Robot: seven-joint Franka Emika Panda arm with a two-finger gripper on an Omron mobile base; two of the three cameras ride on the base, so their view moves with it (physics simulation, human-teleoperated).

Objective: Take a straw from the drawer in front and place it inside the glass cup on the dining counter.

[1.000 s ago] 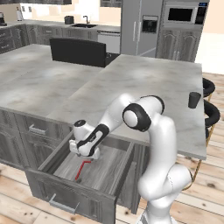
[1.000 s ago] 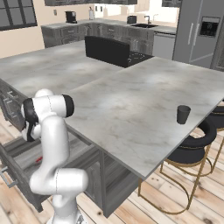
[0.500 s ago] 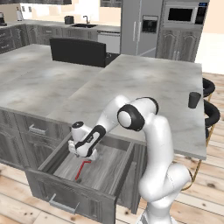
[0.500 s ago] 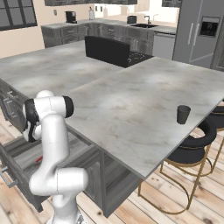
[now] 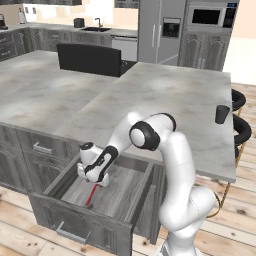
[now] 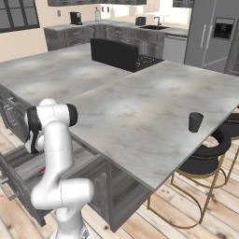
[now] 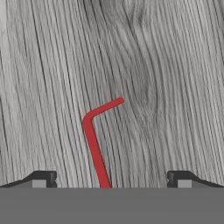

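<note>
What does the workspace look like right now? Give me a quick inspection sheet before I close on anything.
Surface: dining counter, light grey marble-veined top.
Drawer: drawer pulled open in front of the robot, grey wood-grain bottom showing.
Straw: straw lies flat on the drawer bottom, bent end away from the gripper; also seen in the left base view.
Glass cup: glass cup stands upright near the counter's far right edge, nothing seen in it.
Clutter: nothing seen in the drawer besides the straw.
Gripper: gripper open, low inside the drawer, tips either side of the straw, not closed on it.
Cables: nothing seen.
Surroundings: black stools by the counter; fridge behind.
</note>
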